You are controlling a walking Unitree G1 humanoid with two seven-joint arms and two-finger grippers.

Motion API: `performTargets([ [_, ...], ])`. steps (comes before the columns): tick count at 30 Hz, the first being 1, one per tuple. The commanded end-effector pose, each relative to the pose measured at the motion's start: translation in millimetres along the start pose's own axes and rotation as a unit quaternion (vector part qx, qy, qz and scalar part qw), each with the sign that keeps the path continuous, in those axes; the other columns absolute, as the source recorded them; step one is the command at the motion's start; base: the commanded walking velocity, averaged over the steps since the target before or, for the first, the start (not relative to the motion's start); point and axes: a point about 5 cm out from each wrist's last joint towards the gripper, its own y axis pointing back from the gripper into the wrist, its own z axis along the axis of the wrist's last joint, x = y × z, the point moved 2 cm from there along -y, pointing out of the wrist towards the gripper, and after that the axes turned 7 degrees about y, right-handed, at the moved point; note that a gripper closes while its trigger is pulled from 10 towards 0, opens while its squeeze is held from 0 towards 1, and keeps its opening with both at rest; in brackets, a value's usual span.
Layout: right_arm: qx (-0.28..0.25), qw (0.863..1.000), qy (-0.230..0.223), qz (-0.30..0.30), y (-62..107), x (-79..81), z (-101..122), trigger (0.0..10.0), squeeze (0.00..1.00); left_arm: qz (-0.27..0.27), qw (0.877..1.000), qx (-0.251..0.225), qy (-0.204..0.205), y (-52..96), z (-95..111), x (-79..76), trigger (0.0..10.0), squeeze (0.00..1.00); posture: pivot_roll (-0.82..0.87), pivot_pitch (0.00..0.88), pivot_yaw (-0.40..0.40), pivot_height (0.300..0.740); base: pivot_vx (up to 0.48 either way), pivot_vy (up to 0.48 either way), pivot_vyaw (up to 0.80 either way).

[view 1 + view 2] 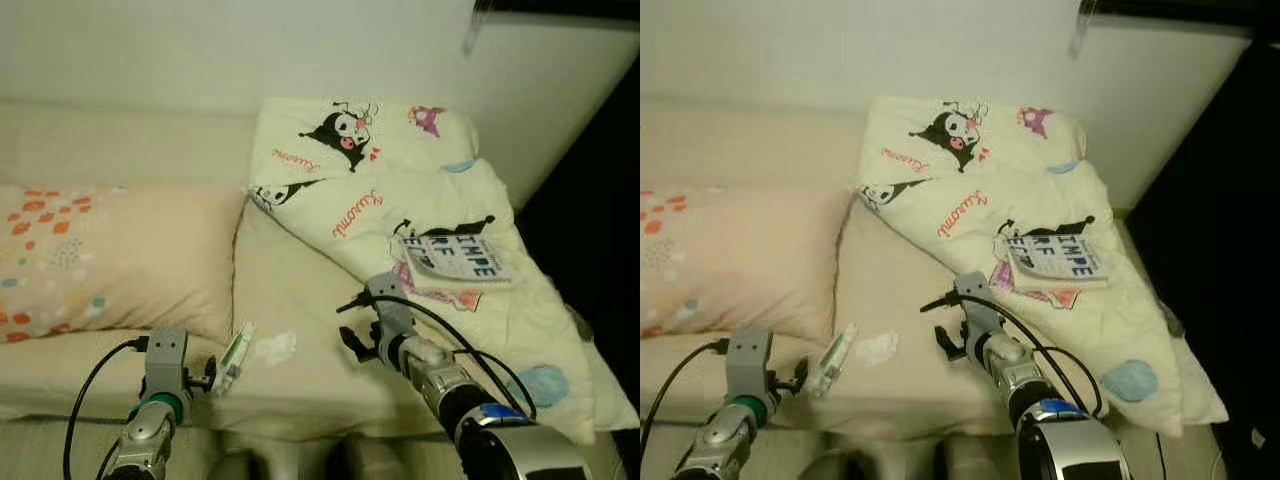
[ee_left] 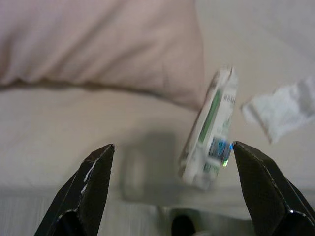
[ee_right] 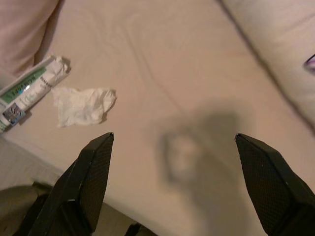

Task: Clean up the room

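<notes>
Both end effectors, left and right, gape wide and empty, so cleanup's barely begun (packet and tissue lie on the bed between them).

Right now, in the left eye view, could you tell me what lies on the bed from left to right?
Spotted pillow → green-and-white packet, by the left gripper → crumpled tissue → right gripper → book on the cartoon-print blanket.
</notes>
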Motion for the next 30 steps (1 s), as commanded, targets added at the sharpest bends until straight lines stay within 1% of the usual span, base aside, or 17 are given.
performTargets([
  [1,-0.004,1.000,-0.003,0.008,-0.5,3.2,0.3,10.0,0.00,-0.002,1.000,0.019,-0.006,5.2,-12.9,-0.8,10.0,0.00,-0.11,0.075,0.034,0.630,0.000,0.000,0.00],
  [2,-0.014,1.000,-0.012,0.014,-1.3,5.1,4.2,10.0,0.00,-0.003,1.000,0.016,-0.004,5.3,-12.7,-1.8,10.0,0.00,-0.11,0.078,0.034,0.625,0.000,0.000,0.00],
  [3,-0.014,1.000,-0.012,0.014,-1.3,5.1,4.2,10.0,0.00,-0.003,1.000,0.016,-0.004,5.3,-12.7,-1.8,10.0,0.00,-0.11,0.078,0.034,0.625,0.000,0.000,0.00],
  [6,-0.030,0.999,-0.011,0.030,-3.3,11.6,10.8,10.0,0.00,-0.011,1.000,0.007,-0.010,5.4,-10.8,-4.4,10.0,0.00,-0.11,0.091,0.031,0.625,0.000,0.000,0.00],
  [7,-0.029,0.999,-0.004,0.032,-3.9,14.0,10.9,10.0,0.00,-0.019,1.000,0.001,-0.020,5.1,-9.1,-7.0,10.0,0.00,-0.11,0.098,0.032,0.625,0.000,0.000,0.00],
  [8,-0.029,0.999,-0.004,0.032,-3.9,14.0,10.9,10.0,0.00,-0.019,1.000,0.001,-0.020,5.1,-9.1,-7.0,10.0,0.00,-0.11,0.098,0.032,0.625,0.000,0.000,0.00],
  [11,-0.020,0.999,0.012,0.034,-4.8,18.7,8.3,10.0,0.00,-0.036,0.999,-0.019,-0.031,3.5,-2.3,-13.2,10.0,0.00,-0.11,0.110,0.032,0.620,0.000,0.000,0.00],
  [15,-0.017,0.999,0.014,0.036,-4.6,19.7,6.3,10.0,0.00,-0.041,0.998,-0.025,-0.036,2.8,0.2,-15.5,10.0,0.00,-0.12,0.115,0.032,0.615,0.000,0.000,0.00],
  [18,-0.019,0.999,0.008,0.037,-1.4,18.0,-1.9,10.0,0.00,-0.076,0.993,-0.055,-0.069,-1.1,13.4,-31.5,10.0,0.00,-0.14,0.144,0.028,0.605,0.000,0.000,0.00],
  [19,-0.019,0.999,0.008,0.037,-1.4,18.0,-1.9,10.0,0.00,-0.076,0.993,-0.055,-0.069,-1.1,13.4,-31.5,10.0,0.00,-0.14,0.144,0.028,0.605,0.000,0.000,0.00],
  [20,-0.020,0.999,0.006,0.036,-0.5,16.6,-3.2,10.0,0.00,-0.084,0.991,-0.066,-0.076,-2.0,17.7,-35.3,10.0,0.00,-0.14,0.147,0.028,0.605,0.000,0.000,0.00],
  [24,-0.024,0.999,-0.003,0.032,3.3,10.7,-8.8,10.0,0.00,-0.124,0.982,-0.124,-0.077,-8.0,47.4,-53.3,10.0,0.00,-0.15,0.177,0.031,0.605,0.000,0.000,0.00],
  [25,-0.024,0.999,-0.003,0.032,3.3,10.7,-8.8,10.0,0.00,-0.124,0.982,-0.124,-0.077,-8.0,47.4,-53.3,10.0,0.00,-0.15,0.177,0.031,0.605,0.000,0.000,0.00],
  [27,-0.029,0.999,-0.003,0.029,4.1,9.5,-9.2,10.0,0.00,-0.143,0.974,-0.148,-0.090,-10.5,62.3,-62.3,10.0,0.00,-0.16,0.185,0.034,0.605,0.000,0.000,0.00],
  [28,-0.029,0.999,-0.003,0.029,4.1,9.5,-9.2,10.0,0.00,-0.143,0.974,-0.148,-0.090,-10.5,62.3,-62.3,10.0,0.00,-0.16,0.185,0.034,0.605,0.000,0.000,0.00],
  [29,-0.031,0.999,-0.009,0.027,4.2,9.0,-8.8,10.0,0.00,-0.149,0.971,-0.159,-0.097,-11.6,68.9,-66.3,10.0,0.00,-0.16,0.197,0.043,0.605,0.000,0.000,0.00],
  [30,-0.031,0.999,-0.009,0.027,4.2,9.0,-8.8,10.0,0.00,-0.149,0.971,-0.159,-0.097,-11.6,68.9,-66.3,10.0,0.00,-0.16,0.197,0.043,0.605,0.000,0.000,0.00],
])
